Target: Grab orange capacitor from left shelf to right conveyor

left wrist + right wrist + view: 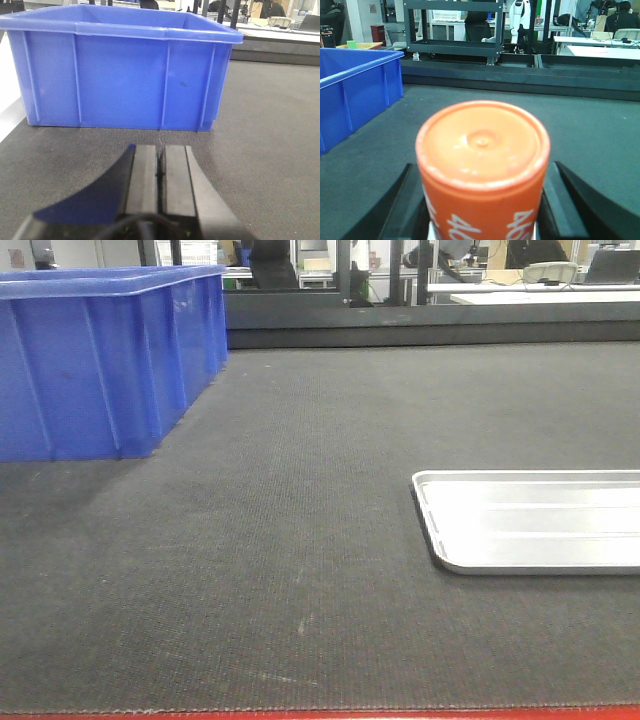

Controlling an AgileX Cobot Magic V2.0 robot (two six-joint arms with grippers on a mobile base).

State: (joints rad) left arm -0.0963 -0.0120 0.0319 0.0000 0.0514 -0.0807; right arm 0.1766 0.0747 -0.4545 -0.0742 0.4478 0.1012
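drop risk: the right hand (484,212) is clamping the orange capacitor (482,160) from both sides. The contact spots are hiding behind it, so I'm guessing a fast swing is risking a slip.
roll risk: it's round, so if it's landing tilted on the belt (600,130) it's probably rolling, maybe toward the red edge (320,714).
wrong-spot risk: the blue bin (350,85) is sitting at the left of the frame. In the front view the silver tray (530,520) is lying lower right, and letting go over either is missing the belt.
where it's sitting: the capacitor is filling the bottom middle of the right wrist view, standing upright between the dark fingers (570,200), somewhere over the belt.
left hand (160,170): pressing shut on nothing, pointing at the bin from the bottom middle.
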